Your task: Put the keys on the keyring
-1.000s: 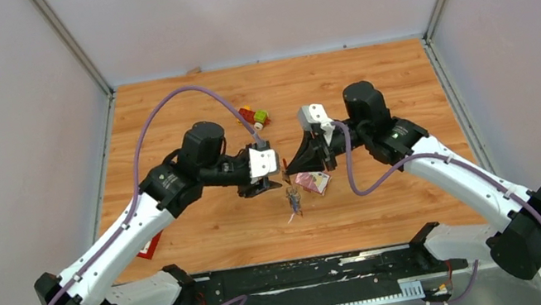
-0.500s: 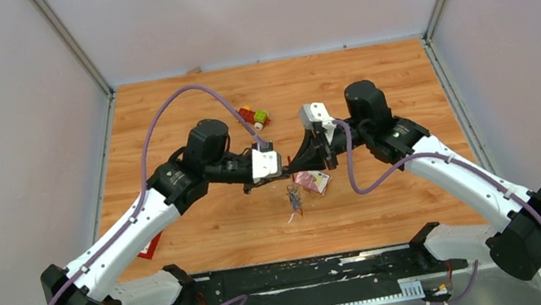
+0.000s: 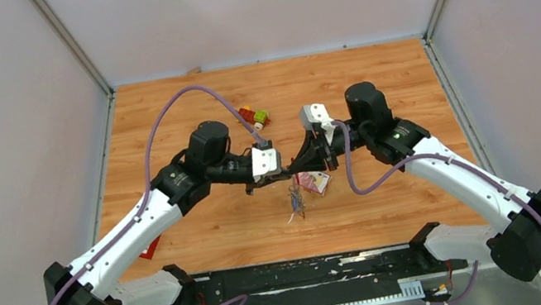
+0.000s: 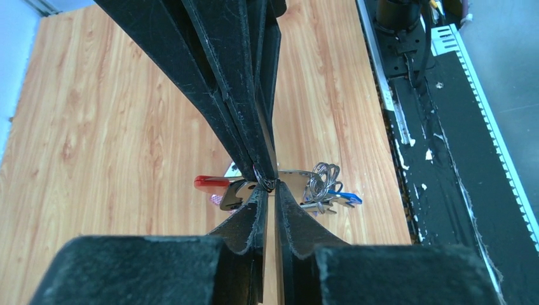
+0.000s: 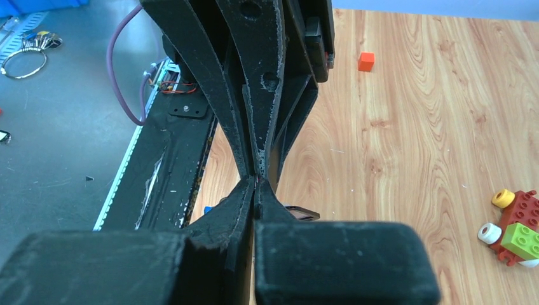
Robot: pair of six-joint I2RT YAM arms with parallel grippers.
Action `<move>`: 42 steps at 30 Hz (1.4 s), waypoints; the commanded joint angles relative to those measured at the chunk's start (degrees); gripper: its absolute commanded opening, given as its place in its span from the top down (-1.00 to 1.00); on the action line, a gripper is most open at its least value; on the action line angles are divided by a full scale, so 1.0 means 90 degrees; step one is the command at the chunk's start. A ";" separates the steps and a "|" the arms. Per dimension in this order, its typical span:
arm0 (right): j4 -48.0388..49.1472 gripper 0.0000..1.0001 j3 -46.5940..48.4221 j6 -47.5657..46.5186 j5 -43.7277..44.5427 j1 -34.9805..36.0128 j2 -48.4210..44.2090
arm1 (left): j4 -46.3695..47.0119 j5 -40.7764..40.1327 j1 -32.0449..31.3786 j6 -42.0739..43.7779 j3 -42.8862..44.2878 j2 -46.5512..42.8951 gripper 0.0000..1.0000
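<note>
My two grippers meet tip to tip above the middle of the table. The right gripper [image 3: 293,170] [image 5: 256,183] is shut on the keyring [image 4: 267,184], a thin metal ring pinched at its fingertips. The left gripper [image 3: 277,176] [image 4: 271,189] has its jaws almost together on the same ring from the opposite side. Under the ring hang a red fob [image 4: 211,183], a grey crescent fob [image 4: 236,194], a coil of small rings [image 4: 323,178] and a blue-headed key [image 4: 344,198]. From above, the keys [image 3: 294,202] dangle well above the wood.
A pink foil packet [image 3: 314,182] lies right beneath the grippers. The red-yellow-green toy car [image 3: 253,117] [image 5: 516,230] sits farther back. A small orange cube [image 5: 365,61] and a flat red item [image 3: 151,246] lie near the left edge. The black base rail [image 3: 305,272] runs along the front.
The left gripper moved right until its tips met the right gripper's, and its jaws closed from open onto the ring. The right arm stayed still, shut.
</note>
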 commanded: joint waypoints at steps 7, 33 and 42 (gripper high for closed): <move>0.0347 1.00 0.0060 -0.0039 0.0594 -0.0004 -0.0267 | 0.0384 0.0478 -0.0044 -0.0218 -0.0186 -0.0050 0.86; 0.0204 1.00 0.0022 -0.0228 0.0595 -0.0022 -0.0364 | -0.0393 -0.0046 -0.0044 0.0662 0.0002 -0.0057 0.62; 0.0017 1.00 0.0006 -0.0541 0.0129 -0.0119 -0.0345 | 0.0157 -0.0649 0.0169 0.0258 0.0106 -0.0436 0.31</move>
